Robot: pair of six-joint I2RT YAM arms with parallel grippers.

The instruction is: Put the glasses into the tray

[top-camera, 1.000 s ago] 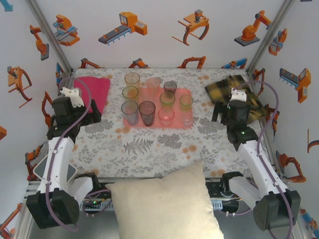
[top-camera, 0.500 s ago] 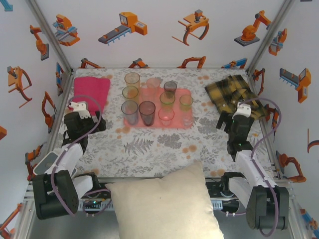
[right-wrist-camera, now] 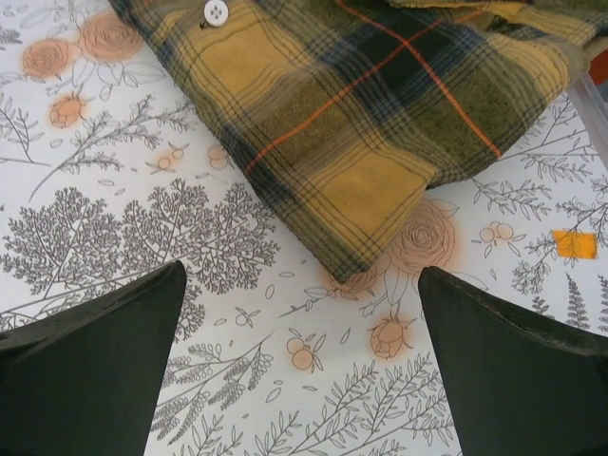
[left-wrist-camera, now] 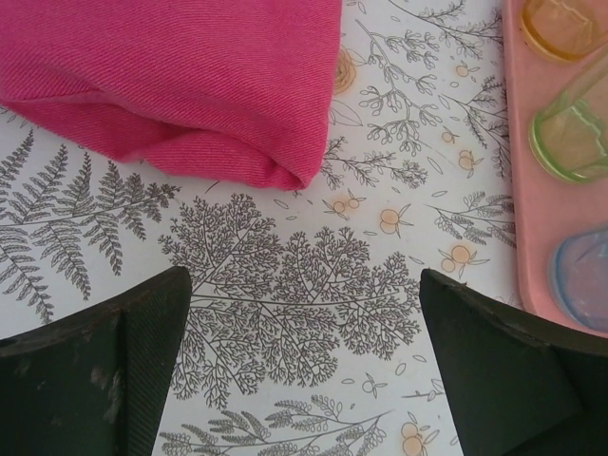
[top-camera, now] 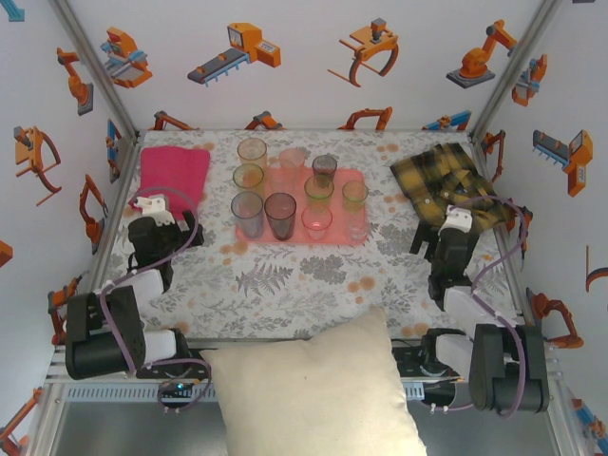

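Centre of top view: glasses (top-camera: 280, 215) all stand in tray (top-camera: 344, 177), so the job looks done. Left gripper (left-wrist-camera: 302, 285), by pink cloth (left-wrist-camera: 171, 76), and right gripper (right-wrist-camera: 302, 285), by plaid shirt (right-wrist-camera: 380, 114), gape wide and empty, likely parked clear of the tray.

From where I stood, the left white-and-black robot arm (top-camera: 141, 285) sat folded low over its base, and the right white-and-black arm (top-camera: 467, 306) was tucked the same way. The left black two-finger gripper (left-wrist-camera: 304, 313) tilted forward and down, jaws spread wide, gripping nothing. The right black two-finger gripper (right-wrist-camera: 302, 309) gaped likewise, empty.
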